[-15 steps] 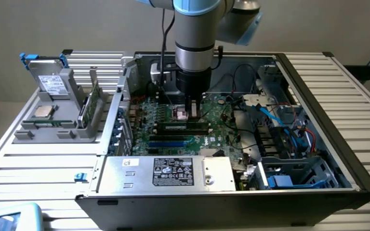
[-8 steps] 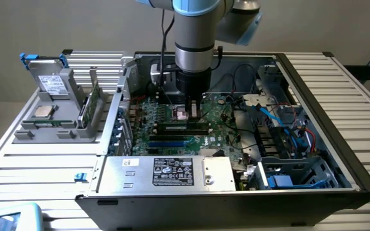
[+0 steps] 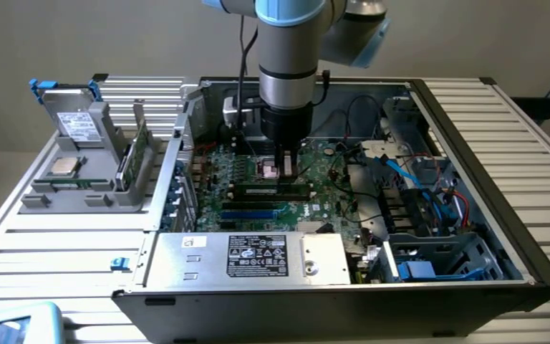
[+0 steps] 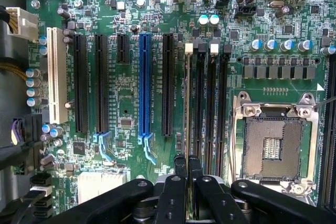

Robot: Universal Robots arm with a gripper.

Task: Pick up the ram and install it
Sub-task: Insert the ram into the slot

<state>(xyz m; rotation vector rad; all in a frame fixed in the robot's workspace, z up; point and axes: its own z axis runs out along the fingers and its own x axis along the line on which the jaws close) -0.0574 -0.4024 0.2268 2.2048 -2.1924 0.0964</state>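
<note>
On the slatted white table (image 3: 65, 244), inside the open computer case (image 3: 518, 236), the gripper (image 4: 188, 162) pinches the thin ram (image 4: 187, 103) upright at the black memory slots (image 4: 210, 108).

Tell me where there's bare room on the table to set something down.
The slatted table at the exterior view's right of the computer case is bare, as is the patch nearer the camera than the grey holder. Inside the case, around the ram, it is crowded.

Tool (image 3: 282, 170) with ram (image 4: 187, 103) has room over motherboard (image 4: 126, 103); cables (image 3: 401, 170) (exterior view's right) and power supply (image 3: 246, 254) stand close.
</note>
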